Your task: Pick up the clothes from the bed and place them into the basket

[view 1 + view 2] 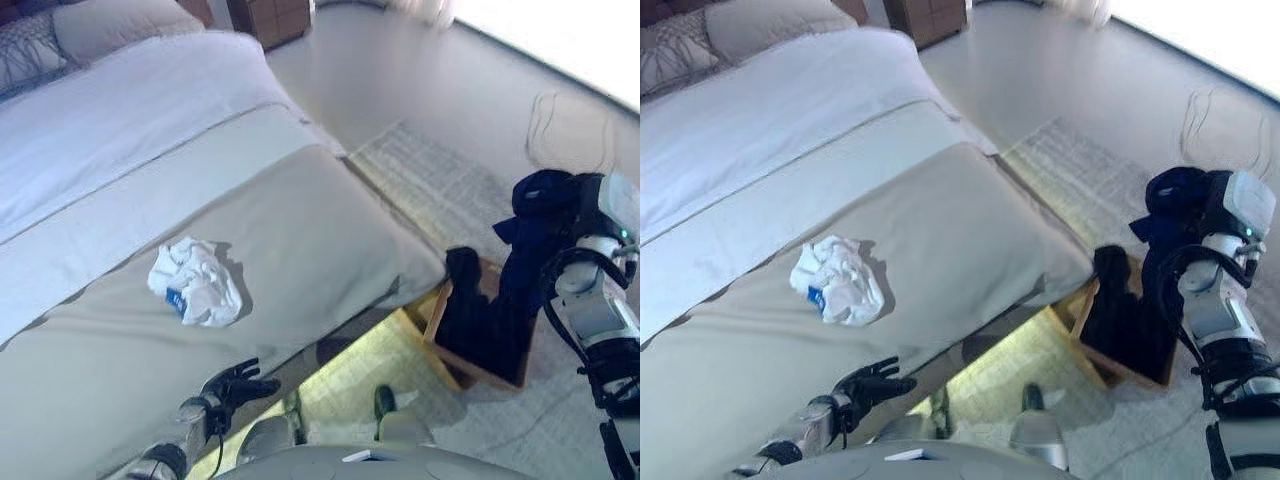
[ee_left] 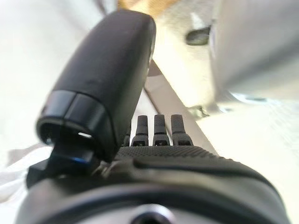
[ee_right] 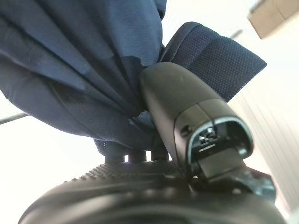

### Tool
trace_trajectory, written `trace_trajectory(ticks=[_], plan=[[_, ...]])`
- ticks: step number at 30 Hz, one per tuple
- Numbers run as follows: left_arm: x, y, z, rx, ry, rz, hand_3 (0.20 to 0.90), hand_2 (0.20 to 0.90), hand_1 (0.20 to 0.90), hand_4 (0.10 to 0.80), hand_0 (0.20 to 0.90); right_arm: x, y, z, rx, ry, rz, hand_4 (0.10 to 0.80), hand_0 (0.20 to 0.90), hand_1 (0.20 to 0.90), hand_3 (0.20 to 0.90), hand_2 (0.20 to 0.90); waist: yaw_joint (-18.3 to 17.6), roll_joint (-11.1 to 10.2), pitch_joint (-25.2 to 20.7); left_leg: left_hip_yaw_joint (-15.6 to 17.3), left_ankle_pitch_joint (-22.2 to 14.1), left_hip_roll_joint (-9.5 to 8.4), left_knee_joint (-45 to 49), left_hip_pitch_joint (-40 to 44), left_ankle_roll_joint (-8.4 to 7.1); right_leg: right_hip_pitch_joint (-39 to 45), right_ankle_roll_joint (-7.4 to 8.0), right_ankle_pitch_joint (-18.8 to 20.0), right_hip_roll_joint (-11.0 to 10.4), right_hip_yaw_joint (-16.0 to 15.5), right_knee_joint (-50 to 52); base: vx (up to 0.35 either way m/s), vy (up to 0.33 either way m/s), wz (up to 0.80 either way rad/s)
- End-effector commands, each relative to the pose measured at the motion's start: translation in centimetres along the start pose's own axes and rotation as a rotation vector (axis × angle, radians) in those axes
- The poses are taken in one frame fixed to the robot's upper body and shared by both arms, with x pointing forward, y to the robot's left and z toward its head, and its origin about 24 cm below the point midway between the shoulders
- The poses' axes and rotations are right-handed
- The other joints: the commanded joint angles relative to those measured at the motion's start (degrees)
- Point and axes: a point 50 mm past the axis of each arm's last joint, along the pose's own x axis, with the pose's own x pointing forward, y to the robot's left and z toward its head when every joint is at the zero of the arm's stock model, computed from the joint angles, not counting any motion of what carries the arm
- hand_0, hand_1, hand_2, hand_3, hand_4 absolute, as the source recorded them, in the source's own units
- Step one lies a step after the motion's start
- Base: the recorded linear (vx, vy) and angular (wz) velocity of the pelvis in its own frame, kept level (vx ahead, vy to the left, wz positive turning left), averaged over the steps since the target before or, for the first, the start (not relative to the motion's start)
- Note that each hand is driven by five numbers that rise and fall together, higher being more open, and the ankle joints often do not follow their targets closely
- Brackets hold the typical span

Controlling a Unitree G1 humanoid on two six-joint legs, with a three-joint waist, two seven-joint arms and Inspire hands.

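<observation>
Lying crumpled on bed [image 1: 300,230]: white cloth [image 1: 196,281].

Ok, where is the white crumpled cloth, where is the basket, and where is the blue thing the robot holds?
white crumpled cloth [image 1: 197,281]: left eye view, the middle of the bundle on the bed.
basket [image 1: 470,371]: left eye view, its wooden front rim on the floor.
blue garment [image 3: 70,60]: right wrist view, its folds above the right hand.

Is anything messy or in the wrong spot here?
Yes. A crumpled white cloth lies on the bed, not in the basket. Dark clothes hang over the basket's rim, and the right hand holds a dark blue garment above it.
</observation>
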Motion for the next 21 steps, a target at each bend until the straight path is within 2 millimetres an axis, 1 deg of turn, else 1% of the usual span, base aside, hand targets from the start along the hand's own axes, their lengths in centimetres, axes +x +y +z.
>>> trace_trajectory(ticks=[1,4,5,6,7,8,9,10,11,12,13,16,18,20,21], plan=[[0.2,0.3,4.3,0.014,-0.171,-0.021,0.900,0.900,0.900,0.800,0.900,3.6,-6.2,4.0,-0.053,-0.113,-0.264,0.100,0.300,0.300,0.200,0.300,1.19,0.19,5.16,-3.58,-10.01,-3.81,10.24,-3.58,1.87,-5.49,-5.02,-5.00,1.57,-3.02,8.43,-0.185,-0.062,-0.04],[0.3,-0.5,6.5,0.005,-0.261,-0.058,0.900,0.900,0.900,0.800,0.900,4.5,-6.6,4.1,-0.081,-0.050,-0.284,0.100,0.300,0.300,0.200,0.300,0.54,2.18,8.53,-3.57,-9.35,-3.49,11.98,-8.09,1.56,-10.69,-5.63,-5.26,1.52,-2.28,10.53,-0.180,-0.052,-0.17],[0.3,-0.6,7.0,-0.001,-0.285,-0.065,0.900,0.900,0.900,0.800,0.900,4.8,-6.7,3.8,-0.109,0.004,-0.268,0.270,0.446,0.446,0.370,0.446,0.36,2.68,9.35,-3.45,-9.09,-3.35,12.52,-9.56,1.43,-12.50,-5.78,-5.27,1.53,-2.16,11.23,-0.153,-0.042,-0.26],[0.2,-0.8,7.6,-0.004,-0.307,-0.073,0.900,0.900,0.900,0.800,0.900,5.2,-6.6,3.2,-0.148,0.058,-0.259,0.800,0.900,0.900,0.900,0.900,0.28,3.18,10.12,-3.43,-8.77,-3.29,12.92,-10.88,1.36,-14.14,-5.95,-5.18,1.56,-1.91,11.75,-0.144,-0.039,-0.26],[0.2,-0.8,8.1,-0.001,-0.324,-0.079,0.900,0.900,0.900,0.800,0.900,5.4,-6.8,3.0,-0.192,0.091,-0.266,0.800,0.900,0.900,0.900,0.900,0.28,3.51,10.69,-3.45,-8.57,-3.30,13.21,-11.77,1.37,-15.29,-6.09,-5.11,1.59,-1.71,12.15,-0.144,-0.061,-0.27],[0.1,-1.0,8.9,0.011,-0.349,-0.091,0.900,0.900,0.900,0.800,0.900,5.7,-6.7,1.9,-0.282,0.189,-0.231,0.800,0.900,0.900,0.900,0.900,0.44,3.93,11.48,-3.45,-8.24,-3.24,13.42,-12.89,1.29,-16.58,-6.22,-4.91,1.72,-1.62,12.41,-0.119,-0.068,-0.22],[0.0,-1.0,9.3,0.013,-0.364,-0.098,0.900,0.900,0.900,0.800,0.900,5.8,-6.7,1.3,-0.313,0.250,-0.203,0.800,0.900,0.900,0.900,0.900,0.52,4.17,11.89,-3.38,-8.05,-3.18,13.54,-13.50,1.26,-17.18,-6.30,-4.81,1.75,-1.67,12.53,-0.131,-0.099,-0.12],[-0.2,-1.3,10.4,0.020,-0.398,-0.113,0.900,0.900,0.900,0.800,0.900,5.8,-6.6,-0.3,-0.338,0.361,-0.176,0.800,0.900,0.900,0.900,0.900,0.72,4.56,12.68,-3.36,-7.71,-3.11,13.80,-14.74,1.19,-18.52,-6.57,-4.61,1.99,-1.49,12.74,-0.115,-0.085,-0.05],[-0.3,-1.5,11.0,0.026,-0.416,-0.121,0.900,0.900,0.900,0.800,0.900,5.7,-6.7,-1.2,-0.342,0.416,-0.165,0.800,0.900,0.900,0.900,0.900,0.83,4.69,13.19,-3.37,-7.63,-3.10,14.00,-15.36,1.21,-19.21,-6.67,-4.65,2.03,-1.54,13.07,-0.033,-0.098,0.02],[-0.4,-1.5,11.4,0.033,-0.429,-0.130,0.900,0.900,0.900,0.800,0.900,5.4,-6.4,-2.3,-0.314,0.472,-0.160,0.800,0.900,0.900,0.900,0.900,0.99,4.96,13.50,-3.78,-8.67,-2.96,14.08,-15.10,0.81,-19.03,-6.46,-6.03,2.22,-1.35,13.61,-0.069,-0.070,0.04],[-0.5,-1.5,11.8,0.034,-0.441,-0.135,0.900,0.900,0.900,0.800,0.900,5.3,-6.4,-2.7,-0.285,0.500,-0.167,0.800,0.900,0.900,0.900,0.900,1.04,5.05,13.89,-3.50,-7.13,-2.93,13.94,-16.13,1.11,-19.89,-6.90,-4.61,2.22,-1.73,13.42,-0.038,-0.047,0.05],[-0.6,-1.7,12.0,0.039,-0.445,-0.144,0.900,0.900,0.900,0.800,0.900,5.2,-6.6,-3.3,-0.251,0.526,-0.194,0.800,0.900,0.900,0.900,0.900,1.25,5.42,13.95,-3.89,-6.66,-3.00,13.52,-16.55,1.00,-20.57,-7.09,-4.90,2.50,-1.79,14.15,-0.034,-0.007,0.00],[-0.6,-1.7,11.7,0.042,-0.434,-0.143,0.900,0.900,0.900,0.800,0.900,5.3,-7.1,-3.3,-0.223,0.515,-0.233,0.800,0.900,0.900,0.900,0.900,1.42,5.65,13.95,-4.01,-6.08,-2.97,12.42,-16.18,0.89,-20.51,-7.11,-5.11,2.73,-1.88,14.41,-0.002,0.016,0.01],[-0.6,-1.5,11.1,0.041,-0.416,-0.135,0.900,0.900,0.900,0.800,0.900,5.8,-8.4,-2.3,-0.175,0.427,-0.348,0.800,0.900,0.900,0.900,0.900,1.49,5.63,13.95,-4.11,-5.70,-2.92,11.52,-15.54,0.71,-19.98,-7.03,-5.21,2.86,-1.97,14.46,0.009,0.064,0.06],[-0.6,-1.4,10.3,0.027,-0.403,-0.124,0.900,0.900,0.900,0.800,0.900,6.1,-10.0,-0.7,-0.170,0.316,-0.485,0.800,0.900,0.900,0.900,0.900,1.25,5.38,13.95,-4.05,-5.72,-2.87,10.85,-14.70,0.65,-19.33,-6.94,-5.41,2.99,-1.94,14.43,0.032,0.110,0.08]])
